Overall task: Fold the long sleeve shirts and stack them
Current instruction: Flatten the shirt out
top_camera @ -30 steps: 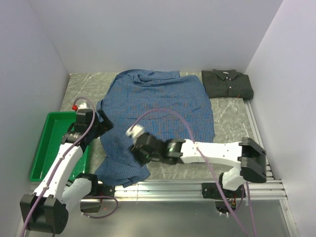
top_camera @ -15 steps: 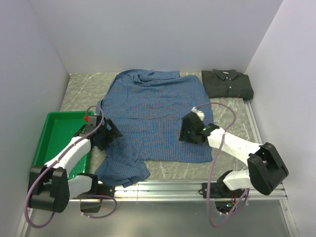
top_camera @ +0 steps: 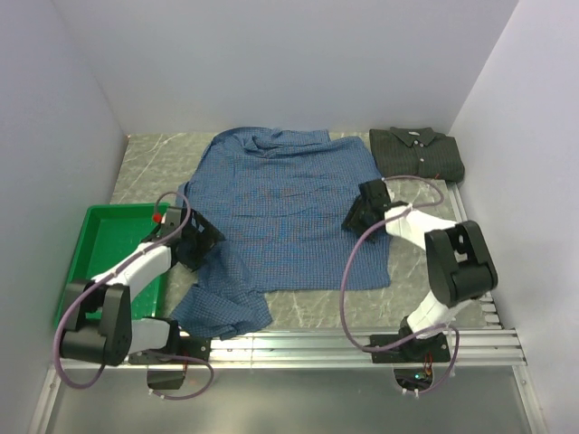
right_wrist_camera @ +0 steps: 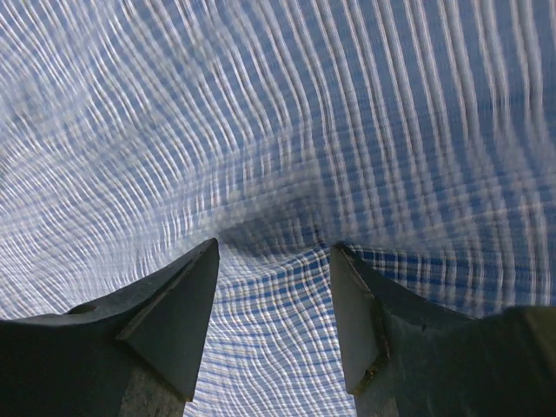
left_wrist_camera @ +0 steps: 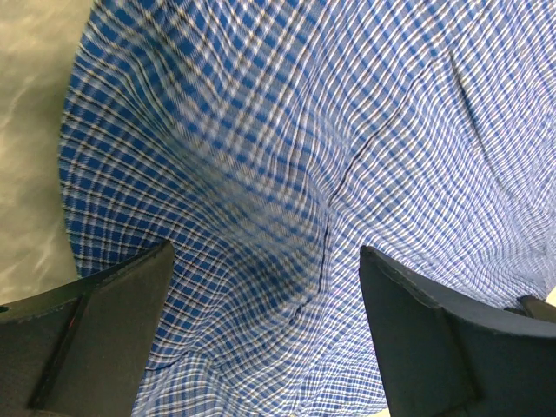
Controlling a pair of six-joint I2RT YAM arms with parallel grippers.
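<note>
Two shirts are lying on the marbled table (top_camera: 145,163), and we're sweeping from the left. The green tray (top_camera: 86,271) is sitting at the left edge, beside the left arm. The left gripper (top_camera: 197,244) is lying low at the left edge of the blue checked shirt (top_camera: 280,194), where a sleeve is bunching toward the near rail. In the wrist view its fingers (left_wrist_camera: 122,304) are standing wide apart over rumpled checked cloth. The blue shirt is spreading across the middle of the table, collar toward the far wall, mostly flat. On its right side the right gripper (top_camera: 362,208) is pressing onto the cloth. Its fingers (right_wrist_camera: 174,304) are parted too, and the fabric is puckering into a small ridge between the tips. Far right, the dark green-charcoal shirt (top_camera: 418,154) is lying folded in the back corner, just beside the blue one's shoulder.
</note>
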